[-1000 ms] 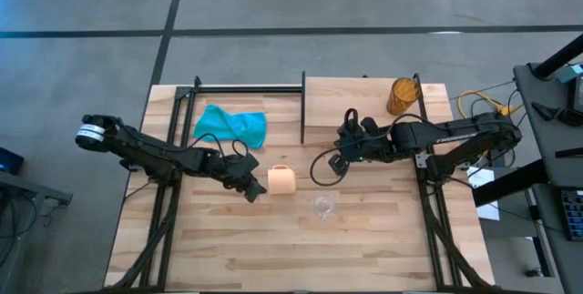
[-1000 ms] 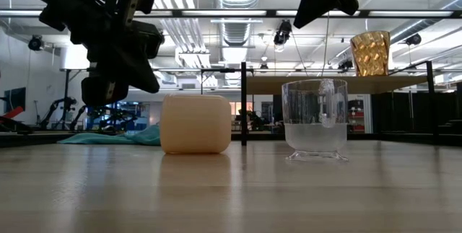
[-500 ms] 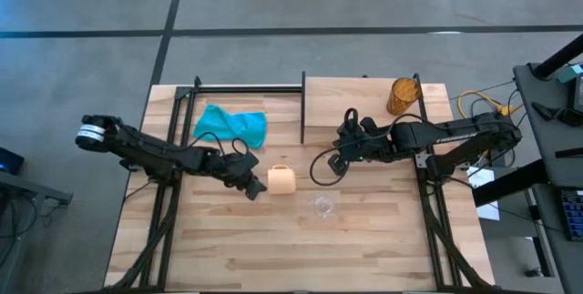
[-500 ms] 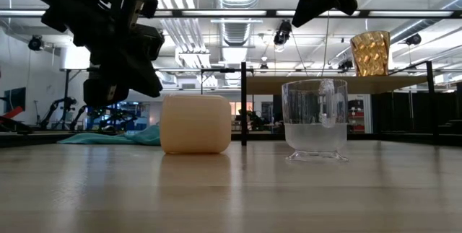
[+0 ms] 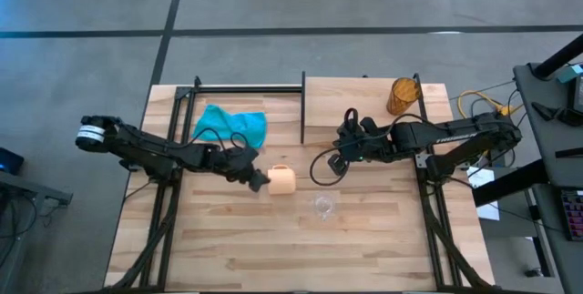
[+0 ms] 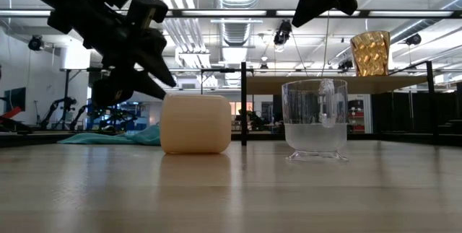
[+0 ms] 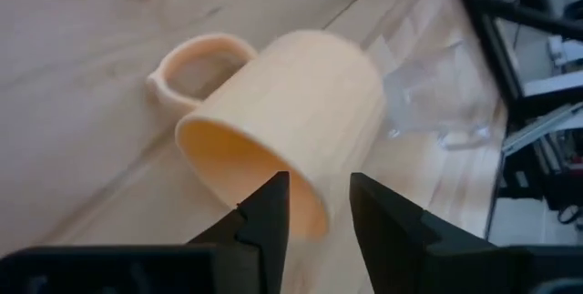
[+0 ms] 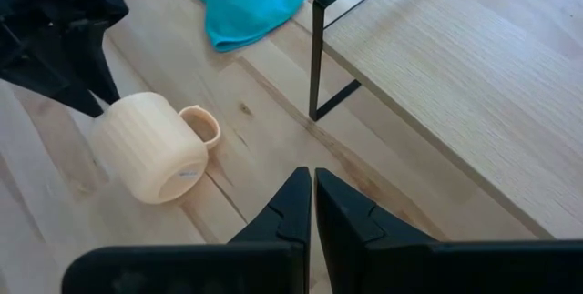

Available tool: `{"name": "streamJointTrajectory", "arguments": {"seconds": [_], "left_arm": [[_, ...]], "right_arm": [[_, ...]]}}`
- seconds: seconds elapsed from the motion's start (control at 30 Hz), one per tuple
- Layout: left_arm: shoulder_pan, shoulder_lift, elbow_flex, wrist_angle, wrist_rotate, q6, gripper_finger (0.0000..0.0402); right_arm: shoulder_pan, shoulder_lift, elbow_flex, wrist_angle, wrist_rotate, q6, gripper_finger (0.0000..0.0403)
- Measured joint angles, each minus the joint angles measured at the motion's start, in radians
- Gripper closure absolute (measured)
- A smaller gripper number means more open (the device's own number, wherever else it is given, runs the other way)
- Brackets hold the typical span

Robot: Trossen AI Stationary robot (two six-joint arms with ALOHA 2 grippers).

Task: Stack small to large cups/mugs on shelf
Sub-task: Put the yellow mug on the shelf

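The orange mug lies on its side on the tabletop, mouth toward the table's left, handle toward the far edge. My left gripper is open at that mouth, coming level from the left. The clear glass cup stands upright just right of the mug and nearer the front edge. The brown cup stands on the shelf at the back right. My right gripper is shut and hangs above the table in front of the shelf, touching nothing. My left gripper straddles the lower part of the mug's rim: one finger stands before the open mouth, the other beside the outer wall. Whether either finger touches the mug, I cannot tell. The mug rests on the table.
A teal cloth lies at the back left of the table, behind my left arm. The shelf's black post stands at its front left corner. Bare wood spreads along the near half of the table.
My left gripper has moved toward the mug, a little right and toward the far edge, has tipped so that its fingers point at the mug's mouth, and has opened. The mug, the glass cup and my right arm have kept still.
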Motion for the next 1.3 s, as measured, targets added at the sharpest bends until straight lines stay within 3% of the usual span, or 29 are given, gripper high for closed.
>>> {"name": "streamJointTrajectory", "arguments": {"seconds": [0.33, 0.53, 0.8, 1.1, 1.3], "left_arm": [[0.0, 0.005, -0.001, 0.088, -0.003, -0.005, 0.0298], [0.0, 0.081, -0.002, 0.099, 0.018, -0.092, 0.0298], [0.0, 0.17, 0.002, 0.352, 0.021, -0.108, 0.0298], [0.0, 0.256, 0.002, 0.376, 0.021, -0.111, 0.0299], [0.0, 0.283, 0.002, 0.486, 0.021, -0.113, 0.0299]], "right_arm": [[0.0, 0.0, 0.0, 0.0, 0.0, -0.002, 0.039], [0.0, 0.0, 0.0, 0.0, 0.0, 0.0, 0.039], [0.0, 0.0, 0.0, 0.0, 0.0, 0.0, 0.039], [0.0, 0.0, 0.0, -0.004, 0.0, -0.007, 0.039], [0.0, 0.0, -0.002, -0.005, 0.0, -0.011, 0.039]]}}
